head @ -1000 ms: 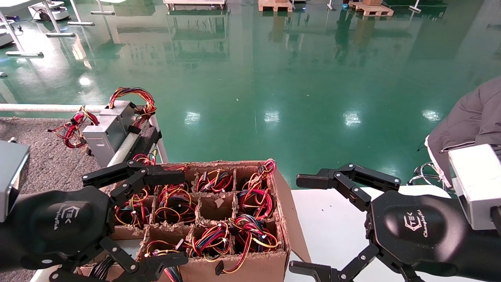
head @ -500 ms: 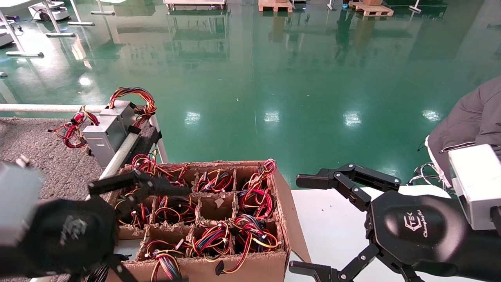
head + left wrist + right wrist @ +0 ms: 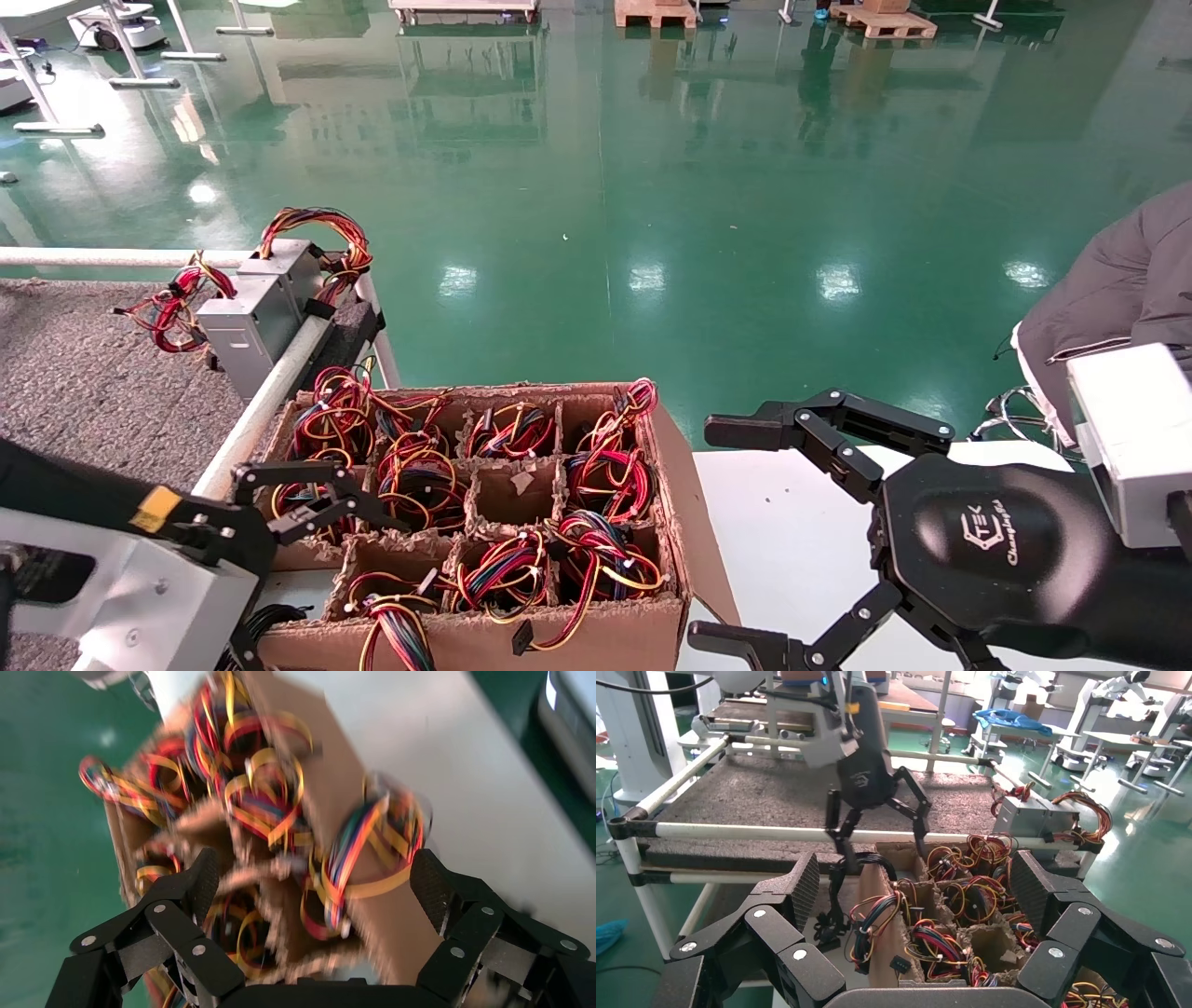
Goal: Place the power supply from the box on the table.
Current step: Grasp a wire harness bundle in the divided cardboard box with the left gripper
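From the head view, I see my left hand (image 3: 307,499) spread wide over the box's (image 3: 577,643) left cells, holding nothing. My right hand (image 3: 745,536) hangs open above the white top beside the box. Two supplies (image 3: 247,321) lie on the grey desk (image 3: 84,373) by its rail.

Left wrist: fingers (image 3: 200,881) apart above wire bundles (image 3: 365,860) in the cells.

Right wrist: fingers (image 3: 800,888) apart, the left hand (image 3: 880,836) poised over the box (image 3: 891,952).
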Robot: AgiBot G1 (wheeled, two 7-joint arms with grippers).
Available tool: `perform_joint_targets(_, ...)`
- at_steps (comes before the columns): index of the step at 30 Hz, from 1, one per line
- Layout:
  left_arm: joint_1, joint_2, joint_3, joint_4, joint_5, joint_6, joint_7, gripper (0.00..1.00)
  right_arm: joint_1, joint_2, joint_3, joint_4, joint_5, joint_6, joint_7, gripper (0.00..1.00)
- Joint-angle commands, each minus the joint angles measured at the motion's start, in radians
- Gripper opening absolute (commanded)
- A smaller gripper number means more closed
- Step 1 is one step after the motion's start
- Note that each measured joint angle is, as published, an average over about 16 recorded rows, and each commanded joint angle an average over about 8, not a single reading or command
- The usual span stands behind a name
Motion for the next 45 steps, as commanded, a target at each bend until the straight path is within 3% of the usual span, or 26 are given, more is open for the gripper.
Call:
perform_joint_targets(1,-0.044,0.011,0.039,-0.01,0.055,0.009,0.018,1.0,0.0,0.0,0.0,0.0,0.0,0.0,0.0,1.0)
perform_joint_targets(14,-0.12,0.05,0.136,-0.025,0.15,0.017,0.034,1.0,0.0,0.0,0.0,0.0,0.0,0.0,0.0,1.0)
perform_joint_targets(32,-0.067,0.035,0.123,-0.028,0.066,-0.01,-0.019,1.0,0.0,0.0,0.0,0.0,0.0,0.0,0.0,1.0)
perform_joint_targets(45,-0.005,0.034,0.142,-0.028,0.068,-0.03,-0.022,1.0,0.0,0.0,0.0,0.0,0.0,0.0,0.0,1.0)
